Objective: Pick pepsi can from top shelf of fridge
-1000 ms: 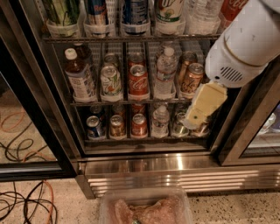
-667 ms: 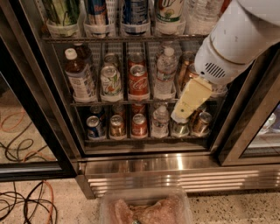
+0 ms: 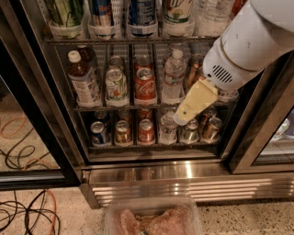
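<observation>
Pepsi can (image 3: 141,11), dark blue with white lettering, stands on the top shelf (image 3: 119,41) of the fridge (image 3: 48,98), seated in one of the translucent white holders, its upper part cut off by the picture's edge. Toward the picture's left we see it flanked by a slim blue-and-silver can (image 3: 103,11) with red lettering and a green can (image 3: 66,11); toward the right stand a green-labelled bottle (image 3: 177,9) and a clear bottle (image 3: 211,13). On the rack below we note a white-capped brown bottle (image 3: 82,78), a pale can (image 3: 116,85), a red cola can (image 3: 145,85) and a water bottle (image 3: 173,75). The lowest rack carries a row of small cans (image 3: 123,132). The cream-coloured claw (image 3: 181,118) hangs in front of the two lower racks toward the right, well below the top shelf and apart from the Pepsi can; whether it is apart or together we cannot tell. It is borne by a white arm (image 3: 257,41) entering from the upper right. Under the racks runs the ribbed stainless base (image 3: 193,183). On the floor we see cables (image 3: 27,215) and a clear plastic container (image 3: 151,218) with pinkish contents.
</observation>
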### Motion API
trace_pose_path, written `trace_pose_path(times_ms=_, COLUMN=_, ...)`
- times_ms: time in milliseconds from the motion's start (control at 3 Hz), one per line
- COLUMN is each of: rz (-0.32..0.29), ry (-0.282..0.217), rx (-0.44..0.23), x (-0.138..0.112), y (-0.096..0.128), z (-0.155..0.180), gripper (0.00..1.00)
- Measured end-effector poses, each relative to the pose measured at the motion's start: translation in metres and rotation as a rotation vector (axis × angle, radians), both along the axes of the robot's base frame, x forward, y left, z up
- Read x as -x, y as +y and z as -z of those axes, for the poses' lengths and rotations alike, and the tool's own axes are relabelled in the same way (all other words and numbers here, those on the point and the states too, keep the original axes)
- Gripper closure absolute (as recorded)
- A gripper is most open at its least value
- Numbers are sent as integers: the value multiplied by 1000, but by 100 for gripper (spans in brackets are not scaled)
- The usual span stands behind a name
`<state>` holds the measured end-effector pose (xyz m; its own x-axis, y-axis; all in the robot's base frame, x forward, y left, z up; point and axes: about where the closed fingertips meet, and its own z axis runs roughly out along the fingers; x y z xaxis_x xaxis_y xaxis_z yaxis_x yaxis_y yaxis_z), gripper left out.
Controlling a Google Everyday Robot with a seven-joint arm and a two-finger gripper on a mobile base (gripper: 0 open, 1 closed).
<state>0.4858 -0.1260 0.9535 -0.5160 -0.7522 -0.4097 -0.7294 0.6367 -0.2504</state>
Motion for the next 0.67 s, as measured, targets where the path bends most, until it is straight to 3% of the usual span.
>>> trace_pose_path(times_ms=333, rz=99, ry=-41, rx=-112, x=-10, y=17, z=1, gripper=0)
trace_pose_path(times_ms=667, rz=245, ry=-21, rx=-217, x=-20, y=23, z=4, gripper=0)
